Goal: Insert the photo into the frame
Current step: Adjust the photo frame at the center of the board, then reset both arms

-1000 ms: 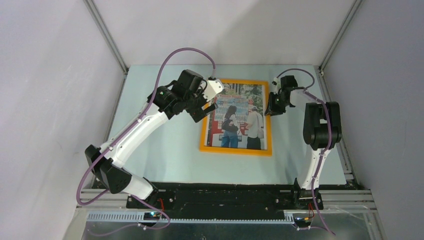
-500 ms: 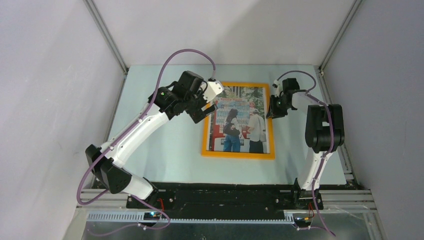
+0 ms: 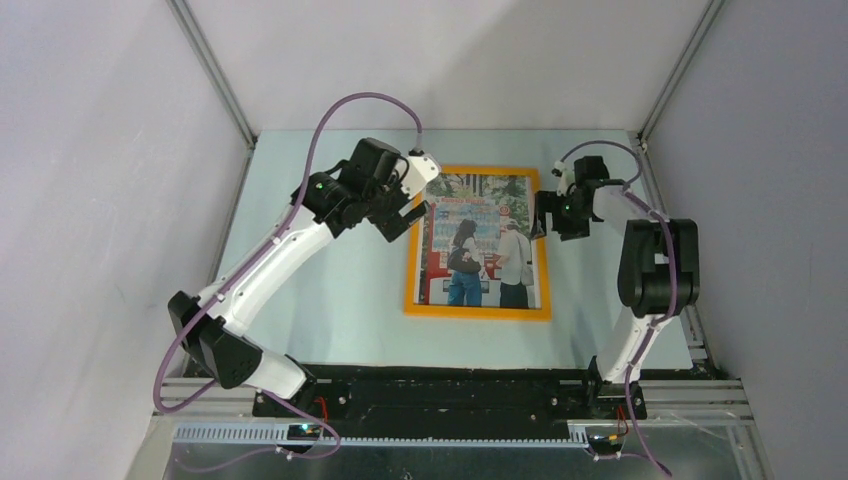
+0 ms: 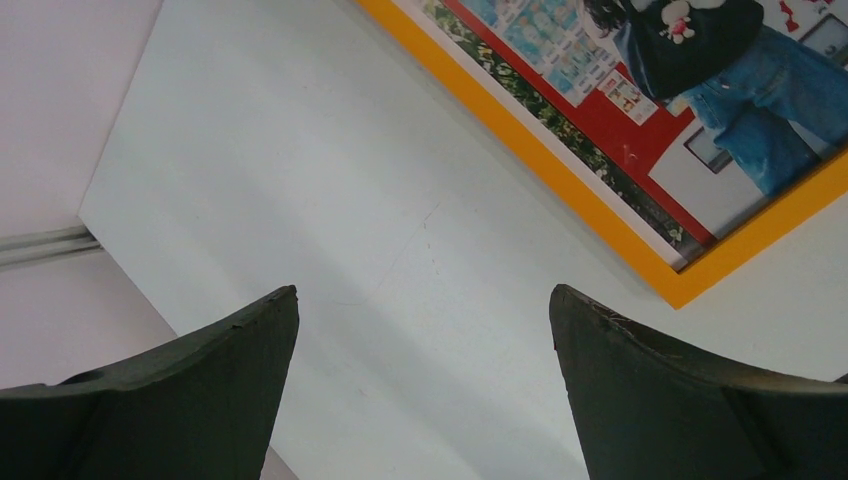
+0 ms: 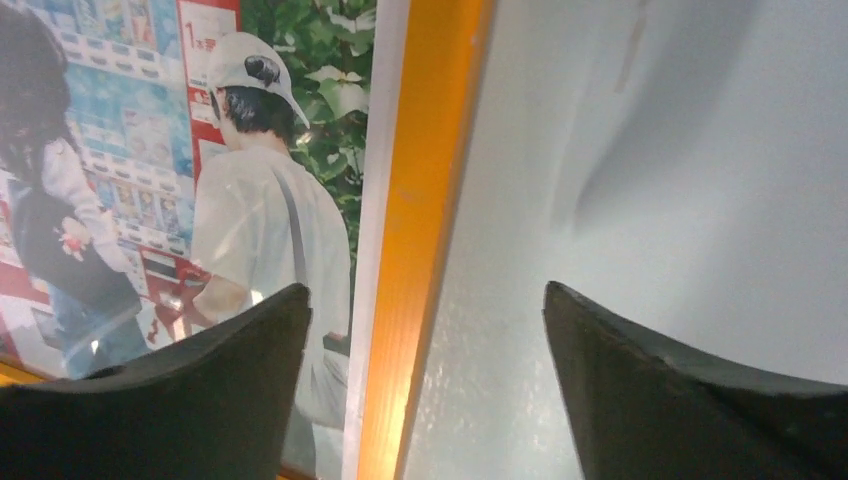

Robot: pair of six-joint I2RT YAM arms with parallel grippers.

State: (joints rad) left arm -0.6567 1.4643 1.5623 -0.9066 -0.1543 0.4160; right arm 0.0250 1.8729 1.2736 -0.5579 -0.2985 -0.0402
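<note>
The photo (image 3: pixel 478 240) of two people at a vending machine lies flat inside the orange frame (image 3: pixel 475 313) in the middle of the table. My left gripper (image 3: pixel 408 212) hangs open just off the frame's upper left corner. In the left wrist view it (image 4: pixel 423 300) is over bare table, with the frame (image 4: pixel 560 170) and photo (image 4: pixel 640 90) ahead to the right. My right gripper (image 3: pixel 547 215) stands open at the frame's right side. In the right wrist view it (image 5: pixel 425 290) straddles the frame's orange edge (image 5: pixel 425 200): one finger is over the photo (image 5: pixel 250 200), the other over the table.
The pale table (image 3: pixel 330 290) is closed in by grey walls on the left, back and right, with metal posts (image 3: pixel 215 75) at the back corners. Both arm bases sit on the black rail (image 3: pixel 450 390) at the near edge.
My right gripper has opened wide and drawn a little to the right. The frame with the photo has shifted slightly right and squared up. The left gripper edged away to the upper left.
</note>
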